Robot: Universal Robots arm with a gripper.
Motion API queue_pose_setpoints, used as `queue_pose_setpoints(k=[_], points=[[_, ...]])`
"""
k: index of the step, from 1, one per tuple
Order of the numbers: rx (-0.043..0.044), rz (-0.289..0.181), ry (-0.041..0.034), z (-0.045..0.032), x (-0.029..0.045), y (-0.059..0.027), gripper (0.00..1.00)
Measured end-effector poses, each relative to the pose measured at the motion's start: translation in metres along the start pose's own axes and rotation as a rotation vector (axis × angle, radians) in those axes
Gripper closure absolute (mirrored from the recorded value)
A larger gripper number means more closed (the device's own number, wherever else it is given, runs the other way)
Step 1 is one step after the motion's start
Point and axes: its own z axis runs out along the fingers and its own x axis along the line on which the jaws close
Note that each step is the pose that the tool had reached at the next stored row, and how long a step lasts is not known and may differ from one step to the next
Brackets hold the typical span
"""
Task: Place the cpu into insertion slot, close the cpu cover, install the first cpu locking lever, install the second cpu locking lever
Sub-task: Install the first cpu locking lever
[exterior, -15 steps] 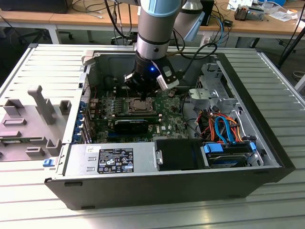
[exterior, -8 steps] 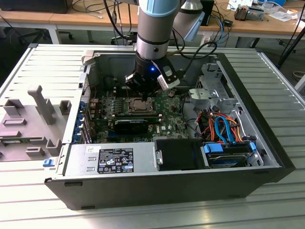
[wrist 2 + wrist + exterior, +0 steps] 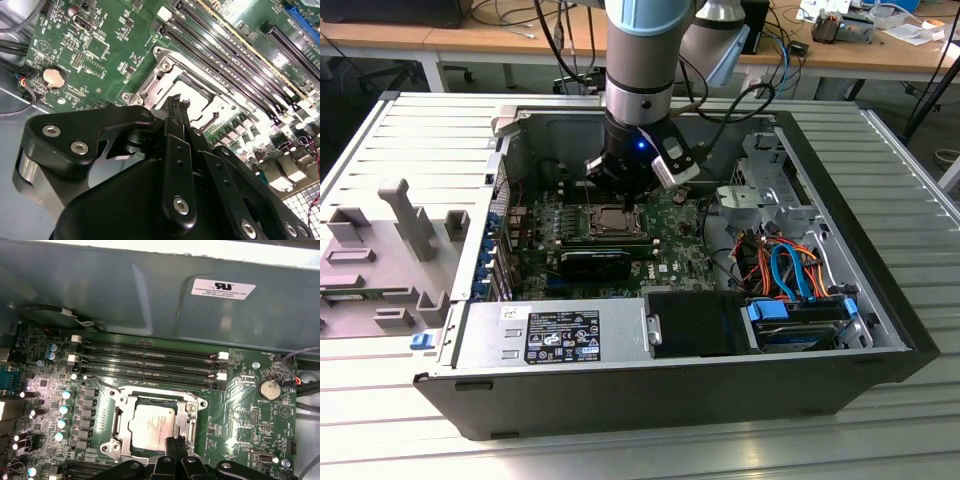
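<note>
Arm: reaching down into the open computer case (image 3: pixel 885 335) in the exterior view.
Gripper (image 3: pixel 175 441): low over the edge of the insertion slot (image 3: pixel 125 415), also seen in the second wrist view (image 3: pixel 178 102) and the exterior view (image 3: pixel 625 200).
Fingers (image 3: pixel 170 447): pressed together, nothing seen between them.
Cpu (image 3: pixel 150 422): lying flat in the insertion slot, shiny grey top facing up, just beside the fingertips.
Cpu shape: square, so no long side; edges running the same way as the long black slots (image 3: pixel 150 360).
Cpu cover (image 3: pixel 155 399): lying flat around the cpu, with the cpu top showing through the cut-out middle.
Thin metal rod (image 3: pixel 102 385): slanted, near one corner of the cpu cover.
Green board (image 3: pixel 250 420): flat on the floor of the case, with a round silver battery (image 3: pixel 270 388) well apart from the slot.
Writing on the cpu: faint dark print, too small to tell.
White sticker (image 3: pixel 223 289): on the grey case wall past the long black slots, with dark print.
Black sticker (image 3: pixel 563 335): on the silver box at the near side of the case, toward the exterior view's left, with white print and small signs.
</note>
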Motion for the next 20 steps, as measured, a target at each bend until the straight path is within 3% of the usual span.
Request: queue_pose_setpoints(k=[1, 3, 7, 12, 20], points=[[0.0143, 0.002, 0.0016, 0.0000, 0.0000, 0.0000, 0.89], [0.0307, 0.025, 0.0015, 0.0003, -0.0002, 0.0000, 0.89], [0.0314, 0.082, -0.0025, 0.0003, -0.0001, 0.0000, 0.89], [0.0316, 0.083, -0.0026, 0.0003, 0.0010, 0.0001, 0.89], [0.0314, 0.082, -0.0026, 0.0005, 0.0097, 0.0011, 0.89]])
